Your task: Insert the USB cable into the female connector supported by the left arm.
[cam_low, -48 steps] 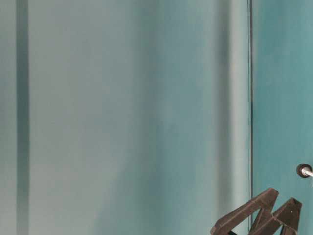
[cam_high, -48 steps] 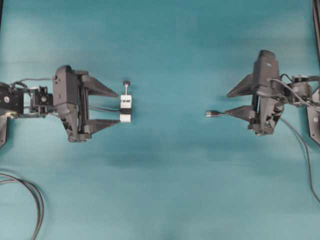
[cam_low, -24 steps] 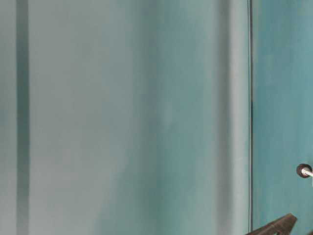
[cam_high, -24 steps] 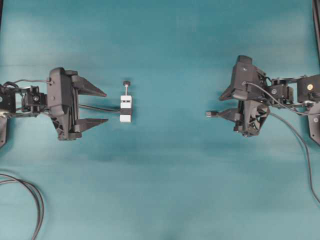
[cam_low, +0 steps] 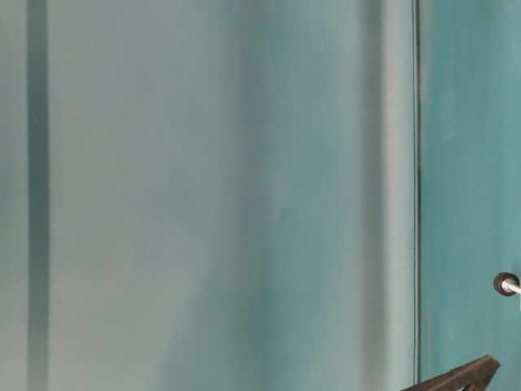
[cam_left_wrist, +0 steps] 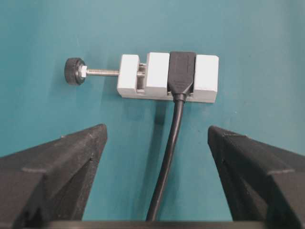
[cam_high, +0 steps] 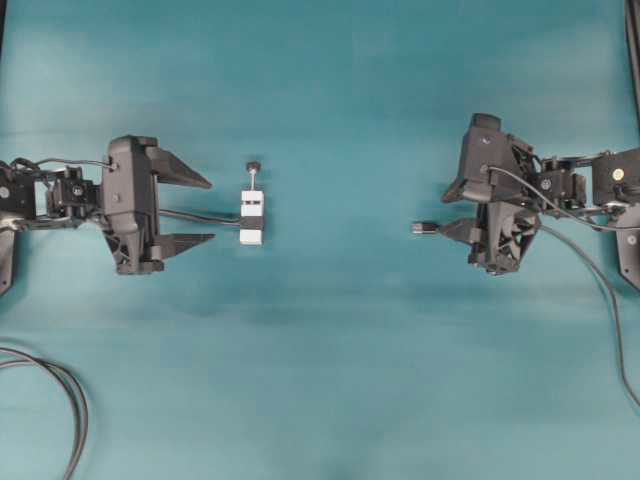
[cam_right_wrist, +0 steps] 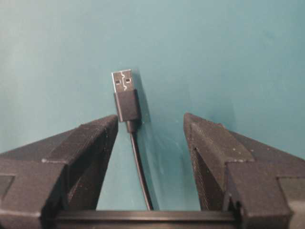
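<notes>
The female connector, a white block with a dark band and a knobbed pin, lies on the teal table. Its dark cable runs back between the fingers of my open left gripper, which stands apart to the left. In the left wrist view the block sits just beyond the gripper. To the right lies the USB cable, its metal-tipped plug pointing left. My right gripper is open and straddles it. In the right wrist view the plug lies ahead of the gripper, nearer the left finger, untouched.
Thick black cables loop at the lower left corner. A thin cable trails down from the right arm. The table-level view shows only the pin's black knob and one finger tip at its lower right.
My left gripper has drawn back to the left, away from the white block it flanked. The right gripper has shifted left and turned over the cable. Block and plug have not moved.
</notes>
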Robot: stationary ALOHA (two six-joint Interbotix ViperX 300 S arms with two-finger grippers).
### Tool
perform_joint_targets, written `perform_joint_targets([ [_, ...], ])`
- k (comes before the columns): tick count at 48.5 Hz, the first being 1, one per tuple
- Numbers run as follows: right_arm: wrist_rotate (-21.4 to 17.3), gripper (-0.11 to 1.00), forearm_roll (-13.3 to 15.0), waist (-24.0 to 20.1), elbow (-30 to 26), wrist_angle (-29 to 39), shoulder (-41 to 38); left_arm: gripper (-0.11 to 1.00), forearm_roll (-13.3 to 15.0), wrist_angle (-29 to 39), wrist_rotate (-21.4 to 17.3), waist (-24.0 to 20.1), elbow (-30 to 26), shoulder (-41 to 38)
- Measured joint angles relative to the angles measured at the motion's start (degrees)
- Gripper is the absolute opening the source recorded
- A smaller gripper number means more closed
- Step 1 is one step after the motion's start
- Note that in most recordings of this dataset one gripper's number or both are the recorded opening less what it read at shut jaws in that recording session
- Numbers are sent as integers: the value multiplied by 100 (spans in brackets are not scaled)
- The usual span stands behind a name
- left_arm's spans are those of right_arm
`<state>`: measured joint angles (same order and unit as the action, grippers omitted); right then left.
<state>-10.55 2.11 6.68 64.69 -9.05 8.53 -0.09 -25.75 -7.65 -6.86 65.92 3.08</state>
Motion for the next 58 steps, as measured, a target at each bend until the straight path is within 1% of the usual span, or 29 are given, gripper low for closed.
perform_joint_targets([
  [15, 0, 61, 0, -26, 0, 0, -141, 93, 0, 9, -26, 0, -97, -114],
  [30, 0, 61, 0, -229, -255, 0, -466, 93, 0, 18, -26, 0, -105, -123],
  [37, 9, 60, 0, -229, -281, 0, -563, 93, -9, 26, -26, 9, -97, -114],
  [41, -9, 60, 0, -220, -290, 44, -563, 93, -9, 53, -26, 9, -97, -123],
  [50, -18, 60, 0, -229, -334, 378, -554, 93, -9, 158, -26, 9, -88, -114],
  [58, -9, 58, 9, -290, -343, 439, -536, 93, 0, 167, -26, 9, -97, -123],
])
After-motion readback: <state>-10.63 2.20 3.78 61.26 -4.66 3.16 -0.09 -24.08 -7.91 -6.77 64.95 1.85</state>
